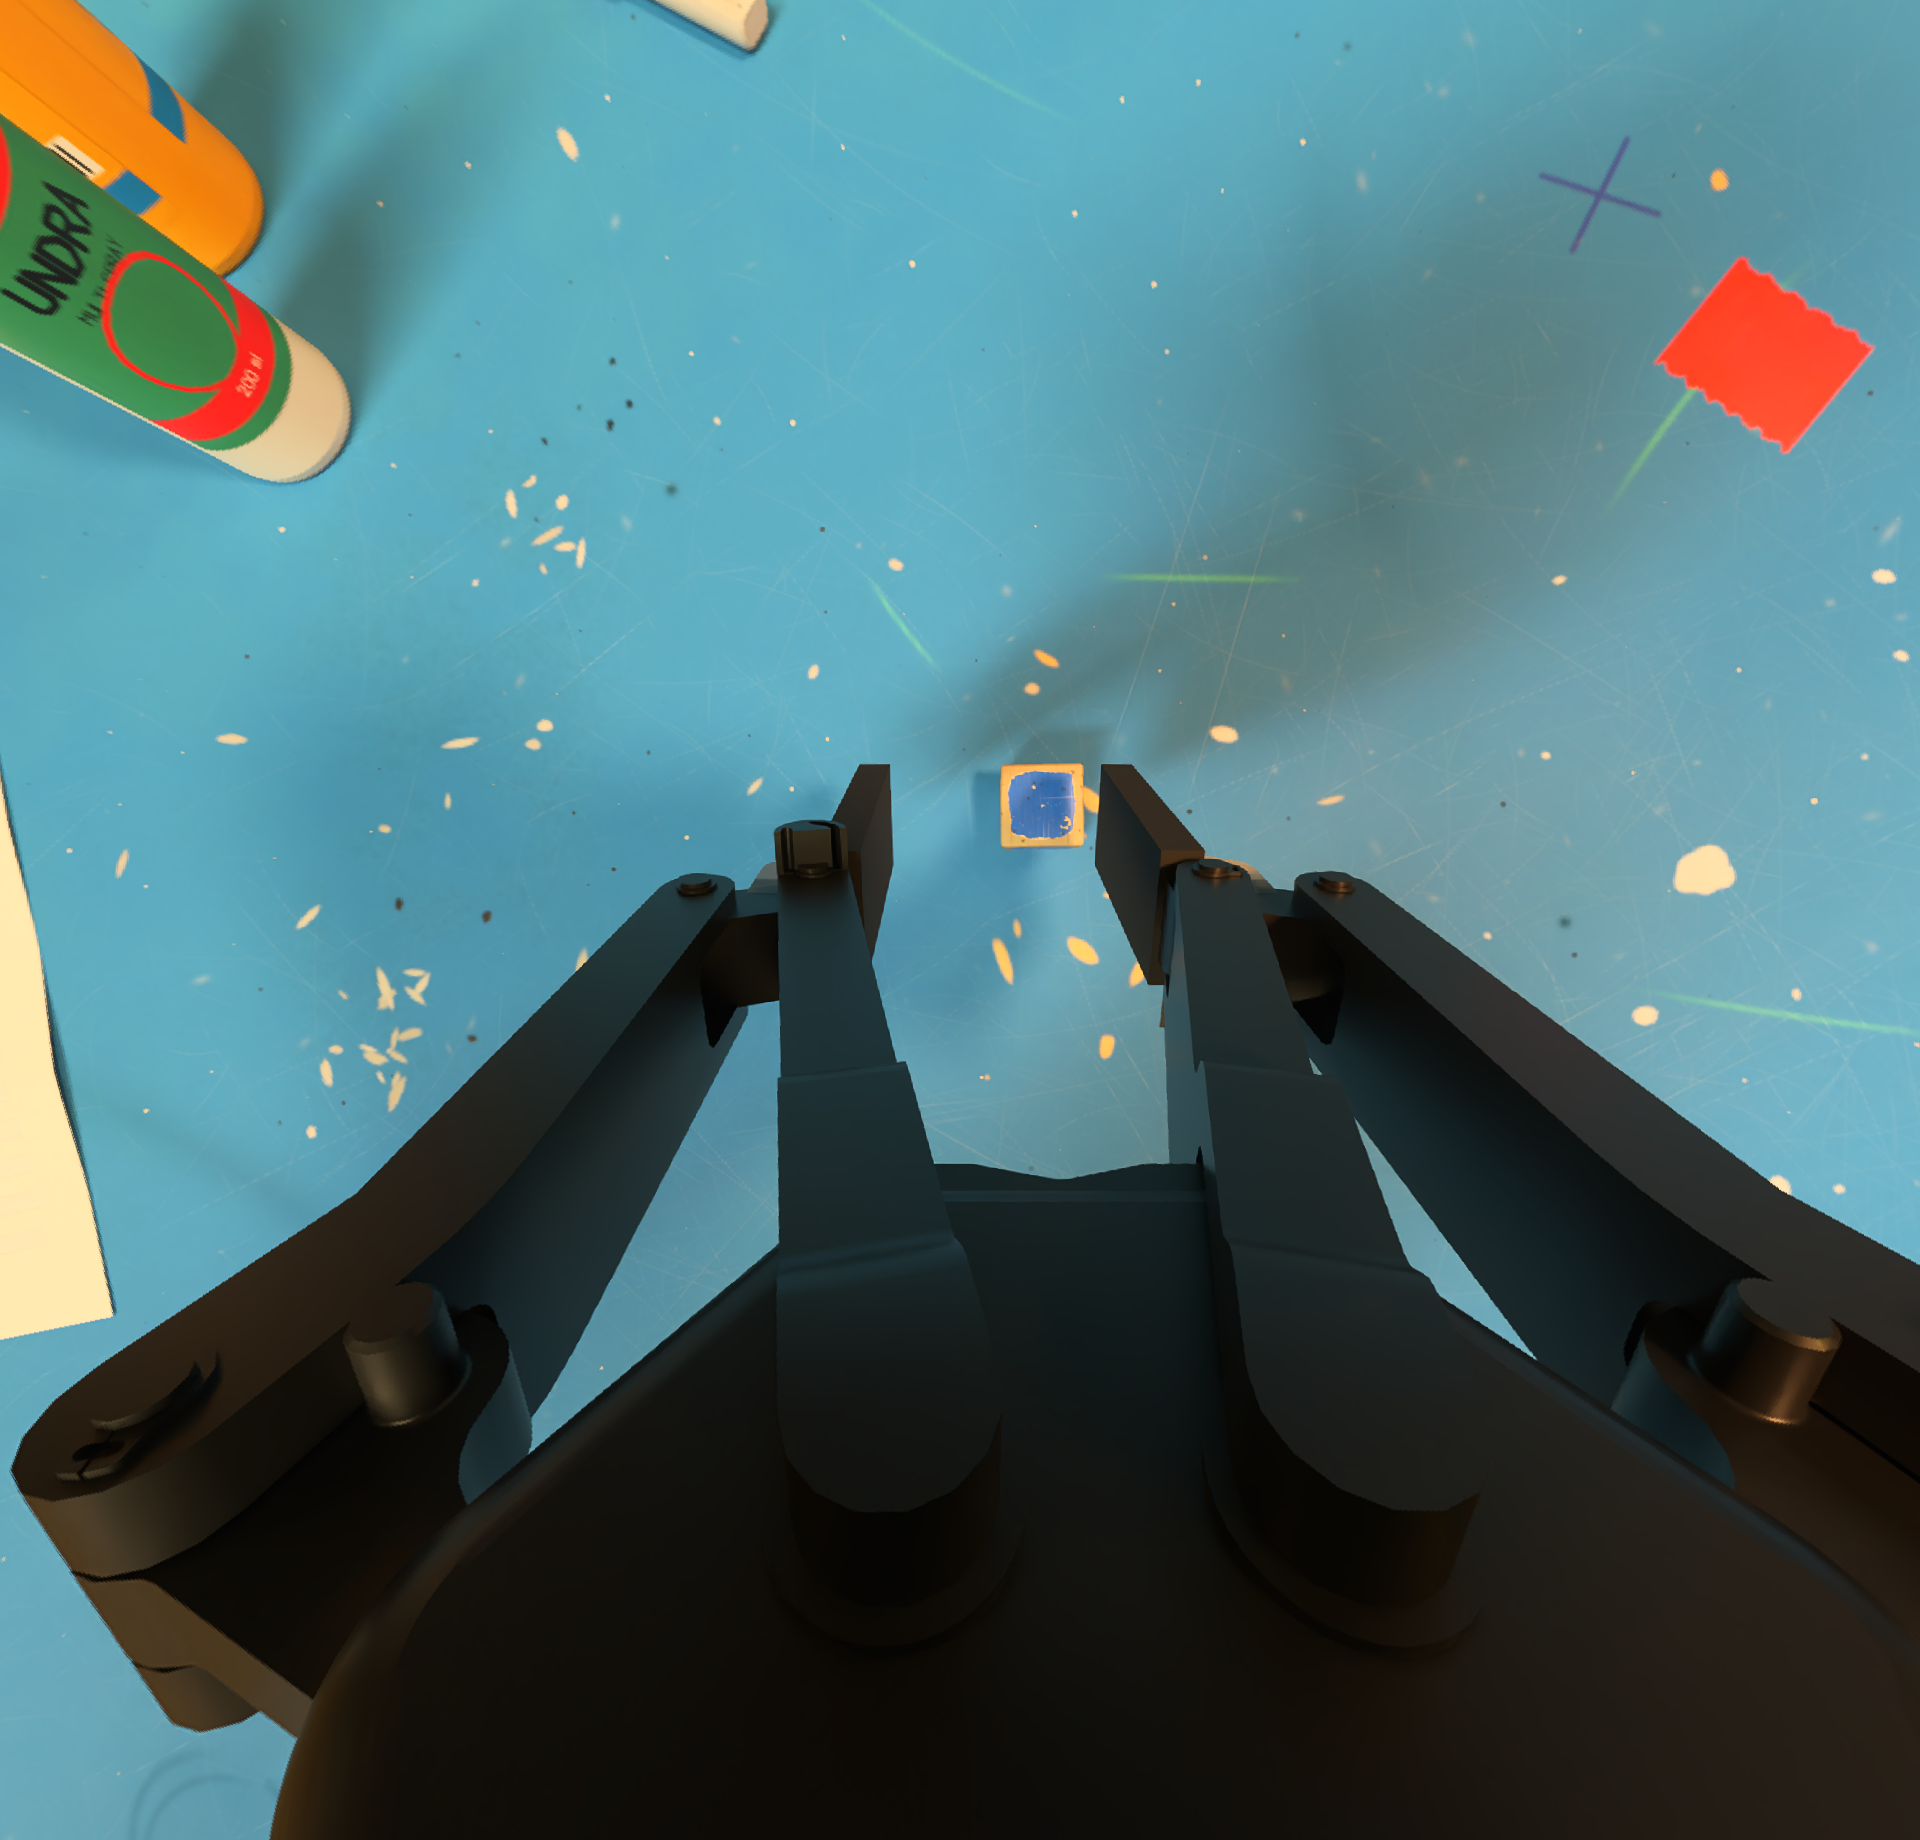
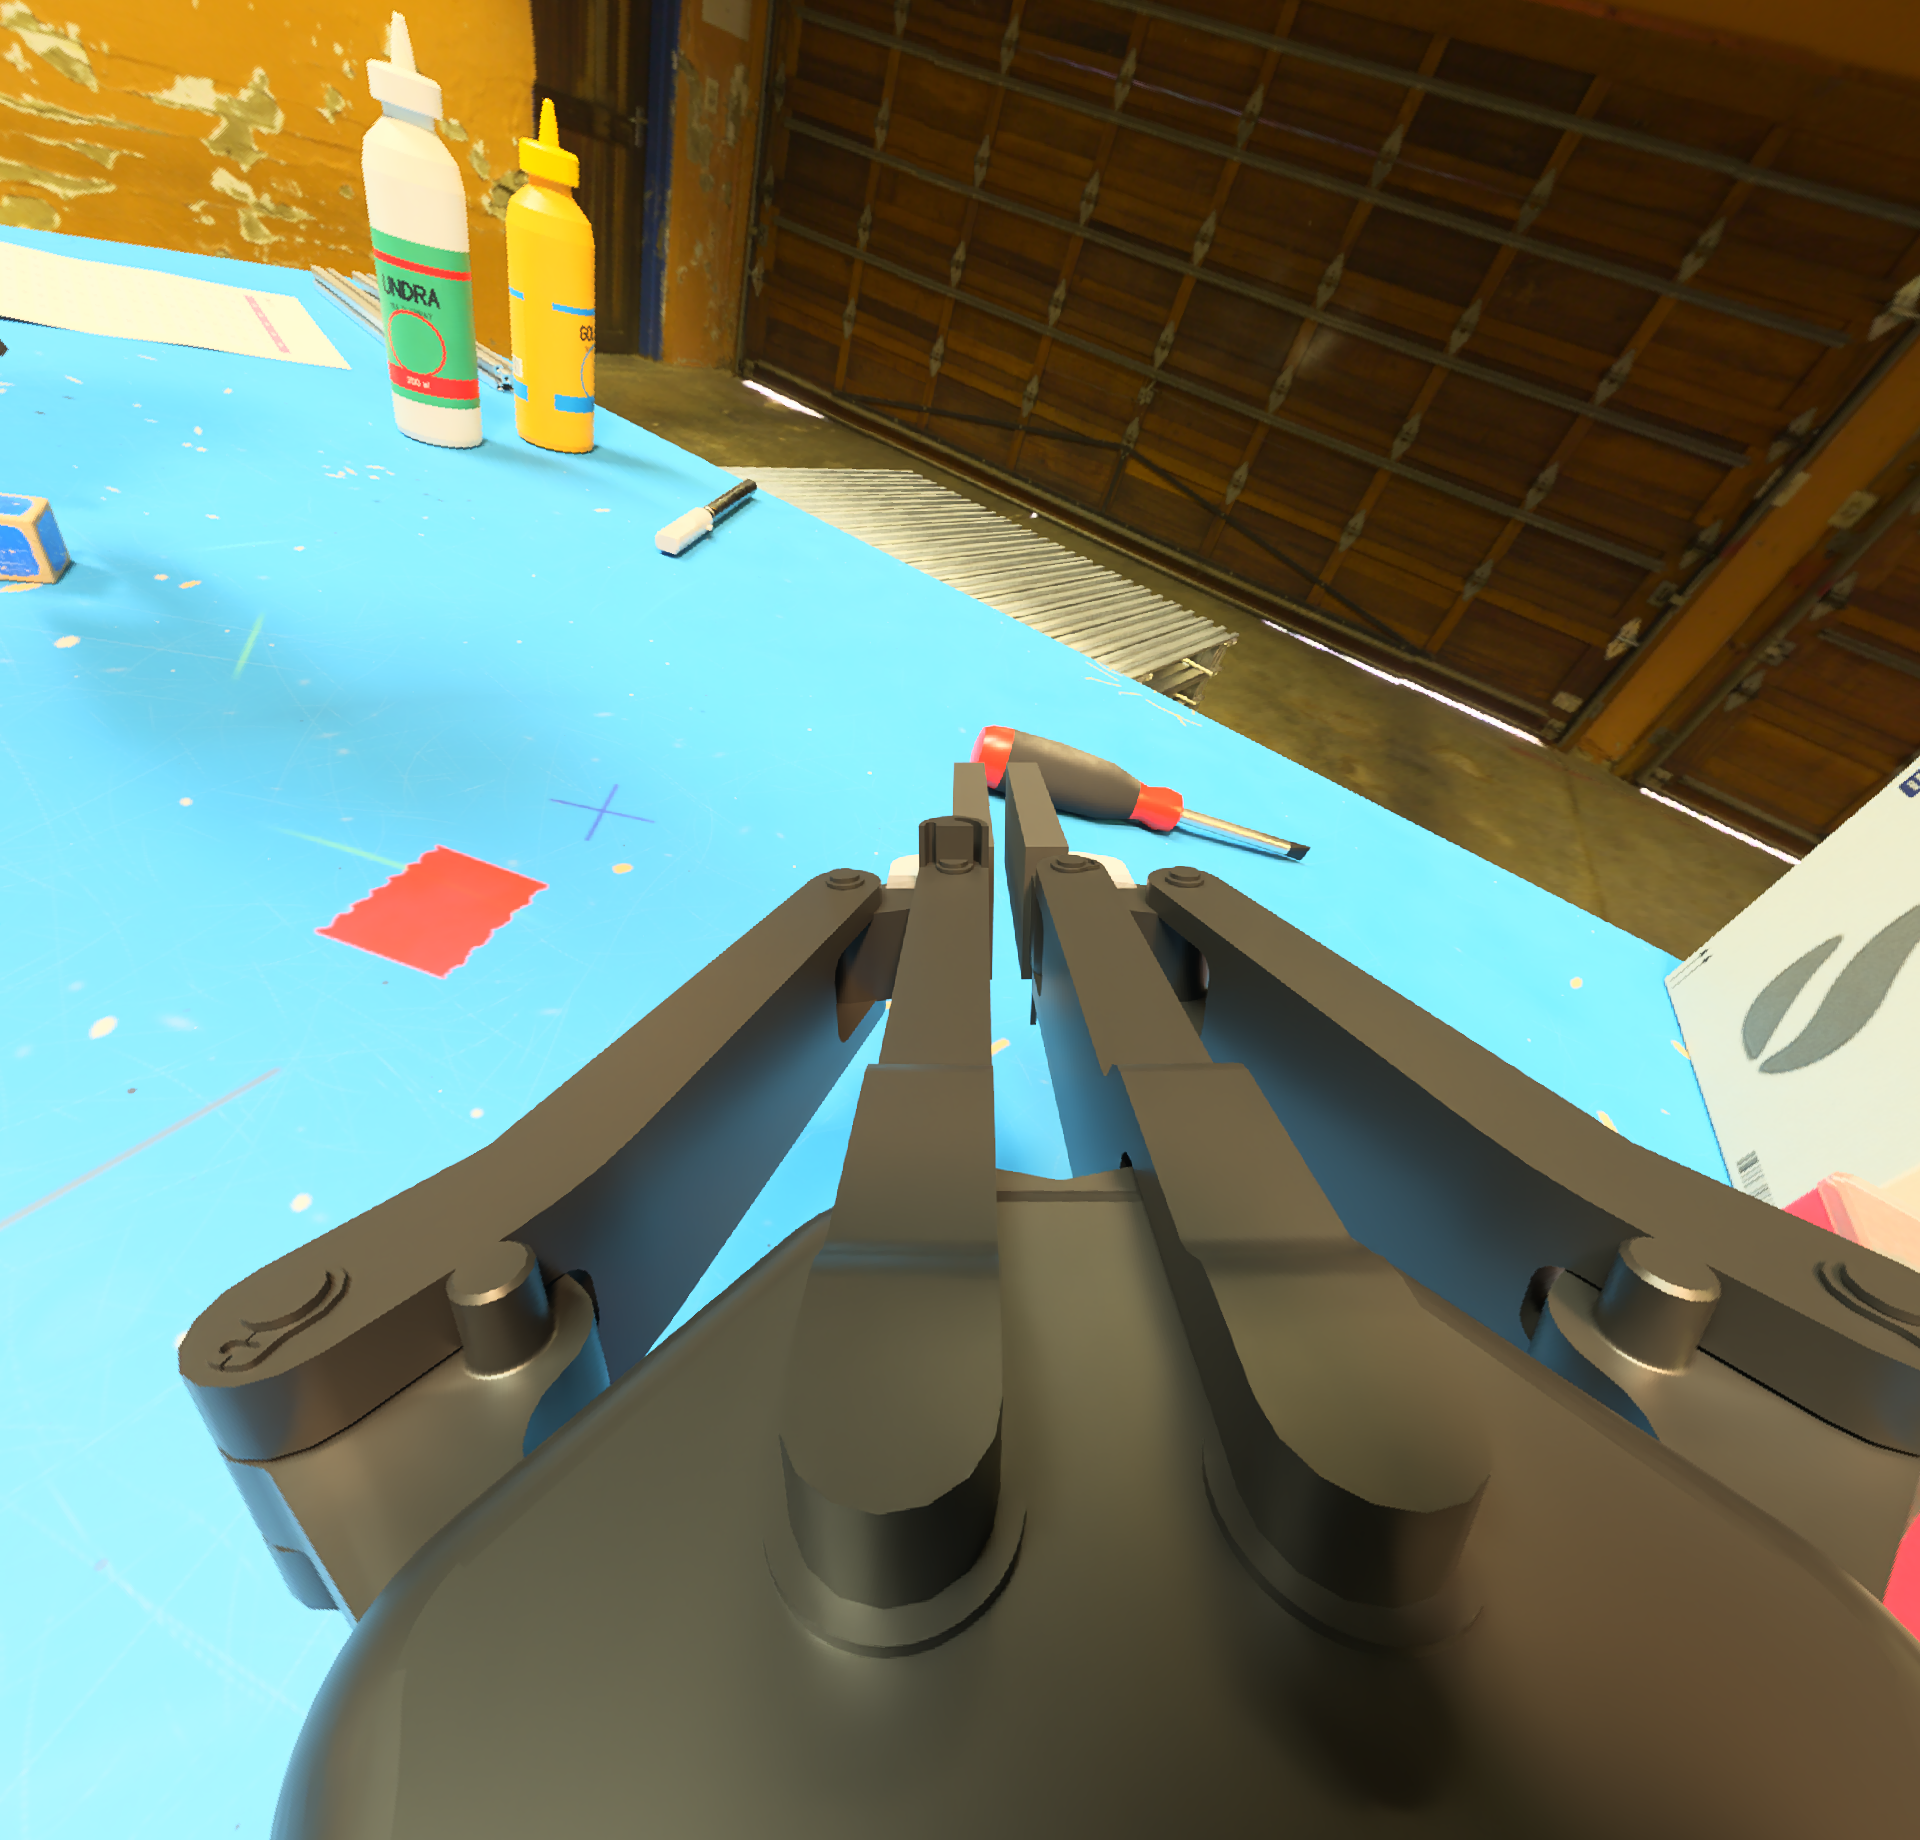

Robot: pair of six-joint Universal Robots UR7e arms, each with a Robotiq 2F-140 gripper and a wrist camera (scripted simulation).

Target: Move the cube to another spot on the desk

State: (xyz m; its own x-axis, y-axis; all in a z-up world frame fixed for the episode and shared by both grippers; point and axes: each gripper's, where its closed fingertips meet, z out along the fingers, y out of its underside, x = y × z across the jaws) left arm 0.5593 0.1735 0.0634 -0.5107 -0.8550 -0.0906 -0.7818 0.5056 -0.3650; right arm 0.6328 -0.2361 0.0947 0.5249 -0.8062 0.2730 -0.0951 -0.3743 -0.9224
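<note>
Only the right wrist view shows the screwdriver [image 2: 1122, 798] and a white box [image 2: 1818, 1011] at the right. The left claw [image 1: 994, 803] points straight down, released, fingers either side of the cube [image 1: 1042, 805] on the blue bench [image 1: 1247, 336]. The right claw [image 2: 995, 788] is clenched, empty, tilted over the bench.

1. An orange wall [image 2: 208, 76] with peeling, patchy paint rises behind the blue, paint-flecked counter [image 2: 312, 699].
2. A brown wooden garage door [image 2: 1299, 263] with metal rails fills the right side.
3. A ribbed metal grate [image 2: 997, 554] lies on the dull concrete floor [image 2: 1455, 751].
</note>
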